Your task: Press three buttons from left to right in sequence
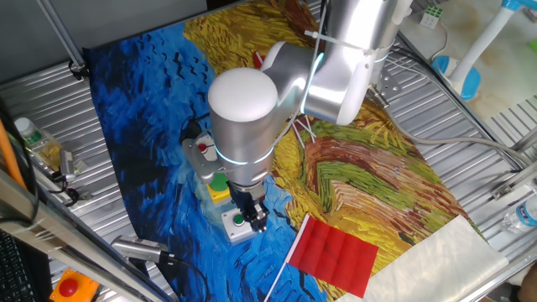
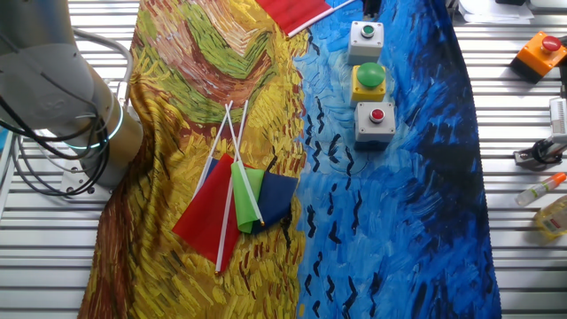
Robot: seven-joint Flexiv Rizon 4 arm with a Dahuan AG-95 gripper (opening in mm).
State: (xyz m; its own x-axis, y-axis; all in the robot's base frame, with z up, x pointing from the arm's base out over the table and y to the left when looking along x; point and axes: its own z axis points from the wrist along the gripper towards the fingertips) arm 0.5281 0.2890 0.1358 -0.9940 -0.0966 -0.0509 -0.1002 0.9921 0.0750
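Three button boxes stand in a row on the blue part of the painted cloth. The grey box with the small red button (image 1: 200, 152) (image 2: 376, 120) is at one end. The yellow box with the large green button (image 1: 219, 188) (image 2: 369, 79) is in the middle, partly hidden by the arm in one fixed view. The grey box with the small green button (image 1: 237, 223) (image 2: 367, 36) is at the other end. My gripper (image 1: 255, 218) hangs right over this last box, its black fingers beside the green button. In the other fixed view only its dark tip (image 2: 370, 8) shows at the top edge. No gap or contact shows.
A red flag (image 1: 334, 252) (image 2: 292, 11) lies beyond the last box. A bundle of flags (image 2: 239, 199) lies on the yellow part of the cloth. An orange box with a red button (image 1: 71, 287) (image 2: 542, 51) sits off the cloth. Small bottles (image 2: 542, 190) lie on the metal table.
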